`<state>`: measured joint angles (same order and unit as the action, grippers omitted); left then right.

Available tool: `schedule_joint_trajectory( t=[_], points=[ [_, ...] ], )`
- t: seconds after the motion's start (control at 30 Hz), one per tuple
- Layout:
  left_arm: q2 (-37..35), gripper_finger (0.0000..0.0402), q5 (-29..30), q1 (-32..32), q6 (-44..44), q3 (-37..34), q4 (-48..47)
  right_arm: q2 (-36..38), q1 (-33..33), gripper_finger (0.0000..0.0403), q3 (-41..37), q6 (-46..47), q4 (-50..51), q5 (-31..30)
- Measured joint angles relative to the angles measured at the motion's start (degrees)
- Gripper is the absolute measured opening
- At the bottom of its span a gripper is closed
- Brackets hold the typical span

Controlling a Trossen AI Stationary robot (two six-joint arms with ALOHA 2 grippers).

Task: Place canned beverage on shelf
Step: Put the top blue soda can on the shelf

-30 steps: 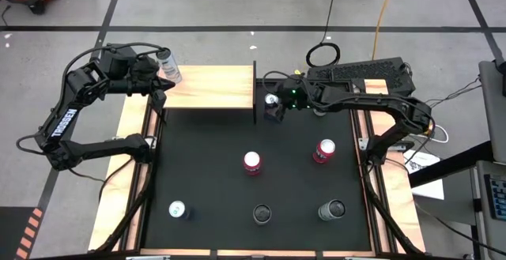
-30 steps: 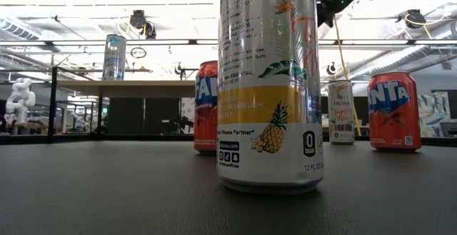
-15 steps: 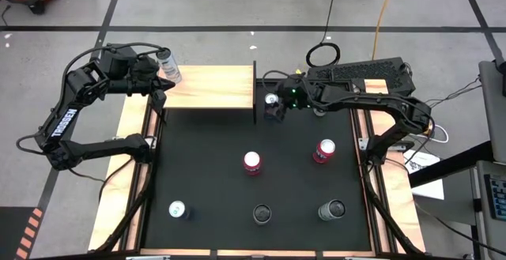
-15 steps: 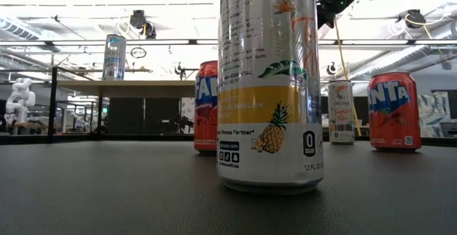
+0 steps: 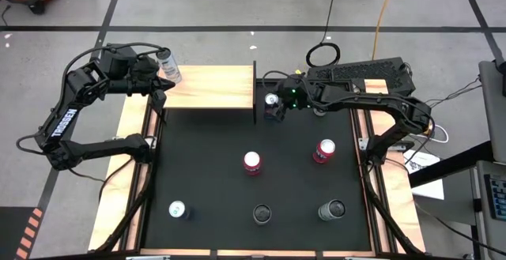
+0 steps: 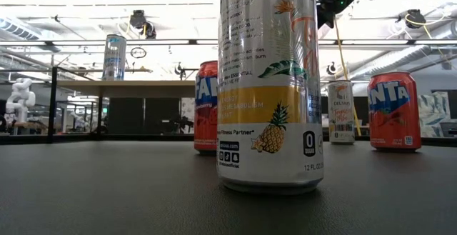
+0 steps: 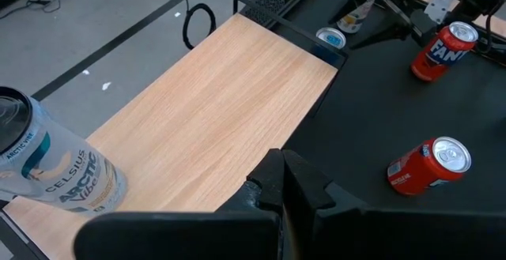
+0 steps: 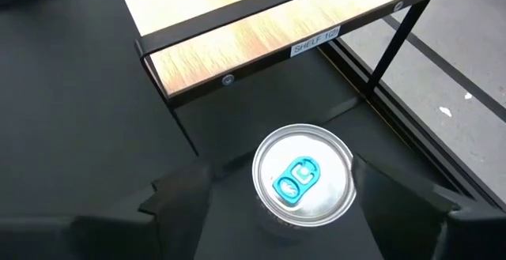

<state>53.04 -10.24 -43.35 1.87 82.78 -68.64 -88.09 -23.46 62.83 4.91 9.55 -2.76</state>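
Can point(image 8: 304, 181) stands upright between right gripper's point(image 8: 304, 201) spread fingers point(image 8: 178, 193), beside shelf point(image 8: 237, 11).

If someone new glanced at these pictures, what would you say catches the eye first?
The right gripper stands open around a blue-tabbed can on the black mat, just beside the shelf. One Celsius can already stands at the shelf's far-left corner, near the shut left gripper.

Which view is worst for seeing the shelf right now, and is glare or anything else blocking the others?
Low view: worst; a big pineapple can fills the middle, and bright ceiling lights wash out the background behind the shelf. High view: even light, shelf clear. Left wrist view: soft sheen on the board, no real glare. Right wrist view: shelf edge sharp, and the right gripper straddles a silver can.
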Motion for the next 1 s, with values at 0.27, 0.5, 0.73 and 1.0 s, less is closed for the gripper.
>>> schedule_joint_trajectory(
  t=[0.27,0.5,0.73,1.0],
  points=[
    [0.00,0.0001,0.00,0.00,0.00,0.00,0.00,0.04,0.00,0.0310,0.02,-1.61,-0.19,-0.60],
    [0.00,0.0001,0.00,0.00,0.00,0.00,0.02,0.04,-0.67,0.0308,0.02,0.93,0.56,-1.69],
    [0.00,0.0001,0.00,0.00,0.00,0.00,0.02,-0.75,-0.83,0.0307,0.09,2.38,0.45,-1.67],
    [0.00,0.0001,-0.02,0.02,0.00,0.00,0.00,-3.59,-0.81,0.0307,0.11,2.45,-1.83,-1.84]
  ],
)
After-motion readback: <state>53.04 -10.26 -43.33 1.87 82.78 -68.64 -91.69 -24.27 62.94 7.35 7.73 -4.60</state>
